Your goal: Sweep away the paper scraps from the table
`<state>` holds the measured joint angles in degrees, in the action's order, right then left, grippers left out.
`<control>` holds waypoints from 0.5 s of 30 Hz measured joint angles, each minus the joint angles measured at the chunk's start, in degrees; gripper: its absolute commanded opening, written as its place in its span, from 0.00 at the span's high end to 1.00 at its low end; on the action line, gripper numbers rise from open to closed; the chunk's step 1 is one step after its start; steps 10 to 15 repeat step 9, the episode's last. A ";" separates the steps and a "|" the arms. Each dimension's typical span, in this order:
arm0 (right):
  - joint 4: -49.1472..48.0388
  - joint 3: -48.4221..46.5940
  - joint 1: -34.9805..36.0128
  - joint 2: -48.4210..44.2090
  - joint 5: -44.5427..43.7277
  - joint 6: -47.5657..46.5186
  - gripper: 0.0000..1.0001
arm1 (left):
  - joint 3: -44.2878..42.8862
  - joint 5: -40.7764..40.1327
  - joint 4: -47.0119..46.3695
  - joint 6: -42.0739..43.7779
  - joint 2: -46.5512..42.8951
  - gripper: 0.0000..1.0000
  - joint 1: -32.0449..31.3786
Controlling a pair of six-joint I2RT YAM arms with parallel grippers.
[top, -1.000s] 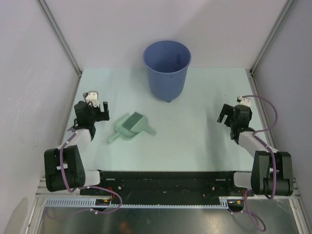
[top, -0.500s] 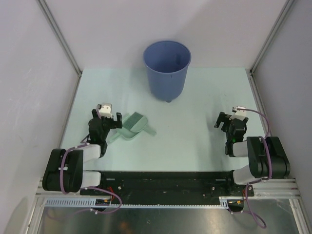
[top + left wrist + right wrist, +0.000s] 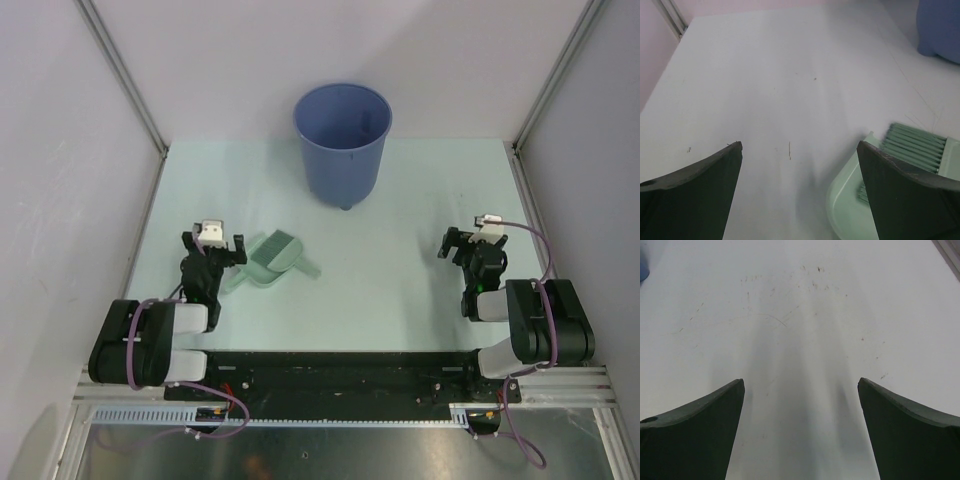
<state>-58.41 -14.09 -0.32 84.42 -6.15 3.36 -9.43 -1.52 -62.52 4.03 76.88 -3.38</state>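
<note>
No paper scraps show on the pale mint-green table (image 3: 400, 230) in any view. My left gripper (image 3: 212, 243) is open and empty at the near left, just left of the mint-green dustpan (image 3: 262, 262) with the brush lying in it. In the left wrist view the gripper (image 3: 799, 145) hangs over bare table, with the dustpan (image 3: 855, 200) by its right finger. My right gripper (image 3: 474, 240) is open and empty at the near right. In the right wrist view it (image 3: 801, 382) is over bare table (image 3: 800, 315).
A tall blue bucket (image 3: 342, 143) stands at the back middle of the table; its side shows in the left wrist view (image 3: 940, 27). Grey walls with metal rails close off both sides. The black front edge (image 3: 340, 368) runs between the arm bases.
Both arms have moved only a little. The left gripper moved right and nearer, ending beside the dustpan. The right gripper stayed about where it was. Dustpan and bucket have not moved.
</note>
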 measured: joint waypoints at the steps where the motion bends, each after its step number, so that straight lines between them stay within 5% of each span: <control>1: 0.00 -0.04 0.00 0.00 0.13 -0.17 0.00 | 0.02 -0.04 -0.28 0.00 0.00 0.00 0.00; 15: 0.02 -0.35 0.00 0.02 0.63 -0.61 0.00 | 0.02 -0.31 -2.86 0.02 0.00 0.00 0.00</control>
